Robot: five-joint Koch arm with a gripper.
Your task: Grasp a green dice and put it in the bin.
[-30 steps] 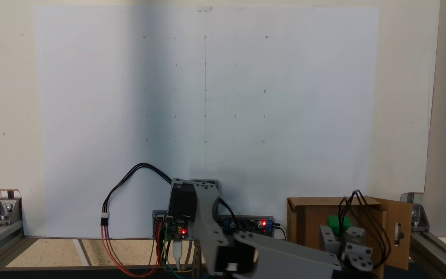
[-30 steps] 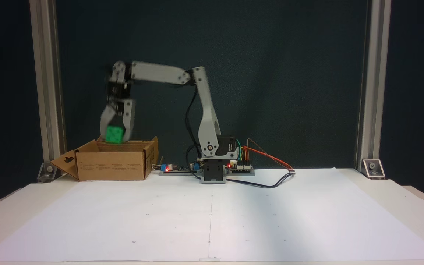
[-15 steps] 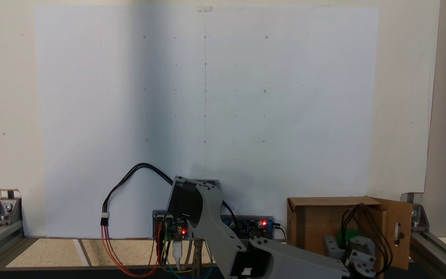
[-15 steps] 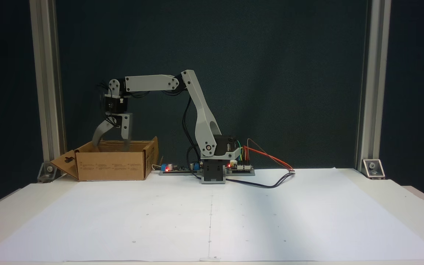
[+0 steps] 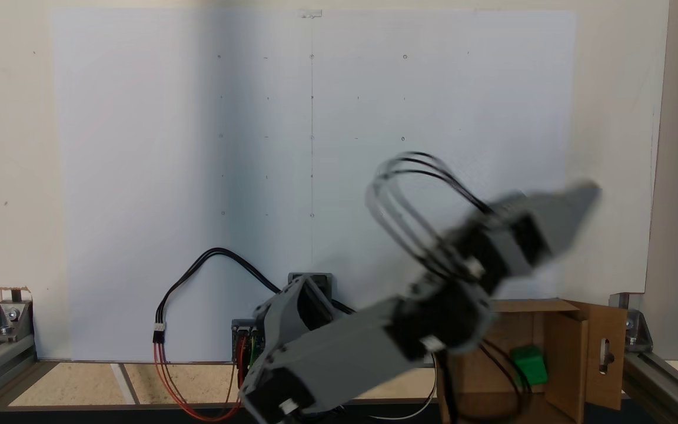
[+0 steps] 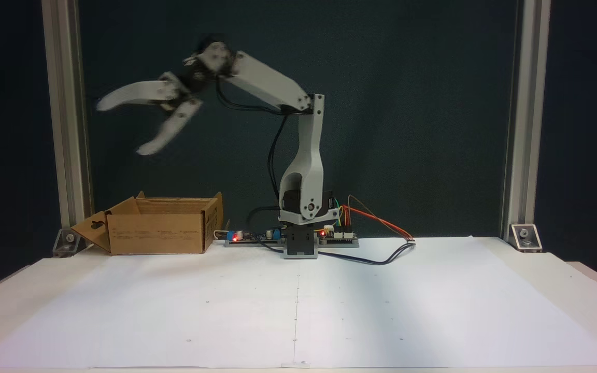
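Observation:
The green dice (image 5: 528,364) lies inside the bin (image 5: 574,347), a brown cardboard box with a slotted flap, at the lower right of a fixed view. In another fixed view the bin (image 6: 158,230) stands at the left on the table and its walls hide the dice. My gripper (image 6: 121,127) is raised high above the bin, blurred by motion, its two fingers spread wide apart with nothing between them. Seen from above, the blurred gripper (image 5: 574,203) points to the upper right, over the paper's right edge.
A large white paper sheet (image 6: 298,305) covers the table. Circuit boards (image 6: 249,237) with red lights and coloured wires (image 6: 376,223) sit by the arm's base (image 6: 301,243). Aluminium frame posts (image 6: 62,119) stand at both sides.
The gripper opened over the bin and let the dice drop inside. The arm then swung up and away from the bin, fingers still spread.

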